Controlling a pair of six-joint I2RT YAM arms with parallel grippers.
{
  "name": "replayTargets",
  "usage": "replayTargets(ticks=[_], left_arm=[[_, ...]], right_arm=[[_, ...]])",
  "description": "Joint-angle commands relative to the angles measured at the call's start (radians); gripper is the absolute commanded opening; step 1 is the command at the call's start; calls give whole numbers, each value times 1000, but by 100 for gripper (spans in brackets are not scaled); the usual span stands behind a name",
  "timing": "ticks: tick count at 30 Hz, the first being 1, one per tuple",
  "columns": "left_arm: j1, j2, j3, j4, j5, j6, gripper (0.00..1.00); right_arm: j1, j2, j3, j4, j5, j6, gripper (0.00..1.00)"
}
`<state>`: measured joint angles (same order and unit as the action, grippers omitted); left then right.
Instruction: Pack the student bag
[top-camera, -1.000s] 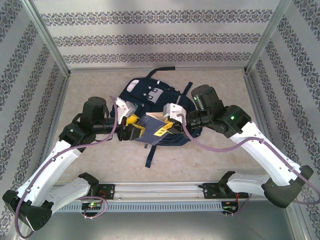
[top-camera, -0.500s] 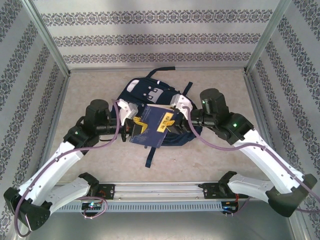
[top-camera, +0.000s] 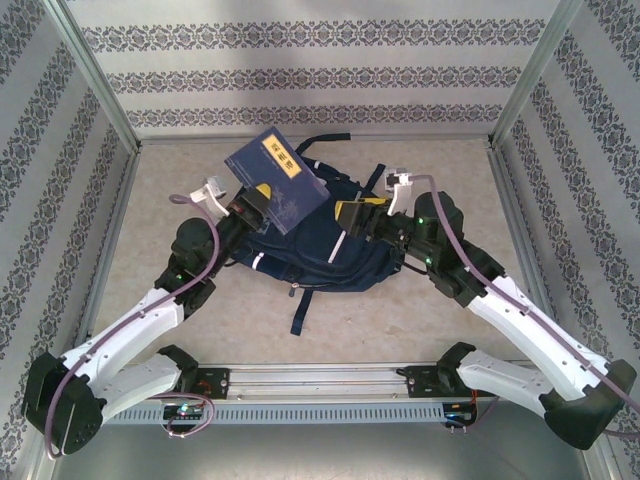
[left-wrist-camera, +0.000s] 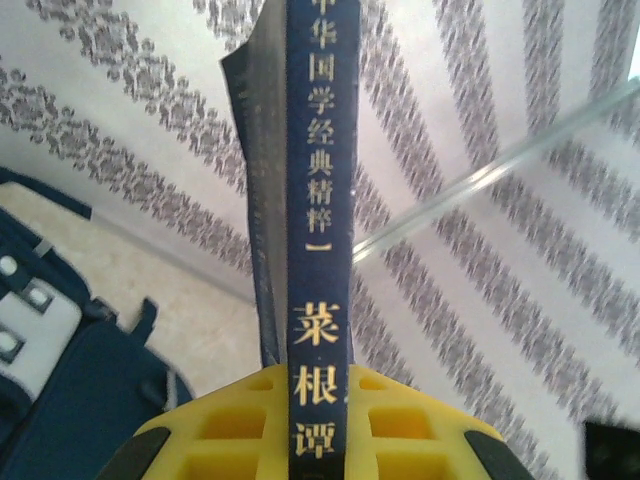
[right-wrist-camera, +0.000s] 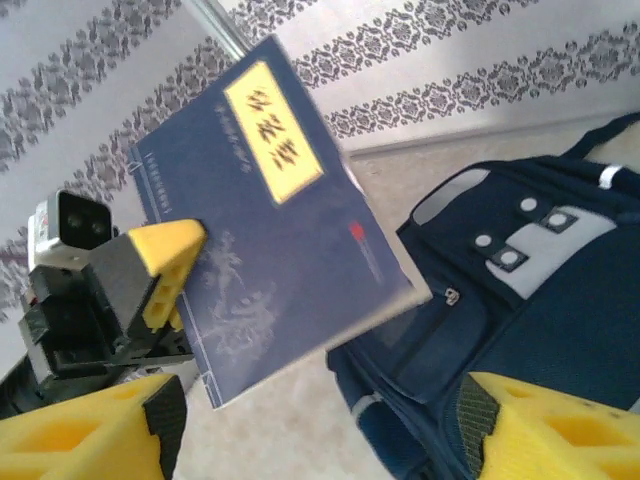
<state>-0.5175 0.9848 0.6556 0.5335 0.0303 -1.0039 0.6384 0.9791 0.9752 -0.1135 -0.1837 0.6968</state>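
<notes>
Yellow-padded left gripper (top-camera: 250, 207): clamped on the navy book (top-camera: 275, 178) by its lower end, holding it aloft.
Right gripper (top-camera: 355, 213): jaws wide, empty.
Student bag (top-camera: 315, 255): flat on the table (top-camera: 430, 180) between both arms, under the book.
Risk: one-ended pinch; the book may swing or slip.
Change: a second ago the right gripper held it above the bag.

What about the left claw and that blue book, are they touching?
Touching. The left wrist view shows the blue book clamped in the left gripper, yellow fingers against both covers.
</notes>
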Motion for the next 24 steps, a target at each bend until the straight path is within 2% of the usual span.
replayTargets(ticks=[1,4,6,13,17,24], left_arm=[[-17,-15,64,85,-147,-180,0],[-19,-13,87,42,-157,-218,0],[-19,-11,97,29,-160,-238,0],[-22,-22,111,-18,-166,-265,0],[-24,-23,111,-28,-167,-280,0],[-28,-15,120,-29,-153,-305,0]], right_arm=[[-35,34,-44,151,-88,407,79],[-37,85,-102,335,-134,617,82],[-20,138,-100,425,-160,705,84],[57,241,-47,621,-122,725,85],[93,273,-38,665,-80,717,84],[110,368,11,739,-83,741,83]])
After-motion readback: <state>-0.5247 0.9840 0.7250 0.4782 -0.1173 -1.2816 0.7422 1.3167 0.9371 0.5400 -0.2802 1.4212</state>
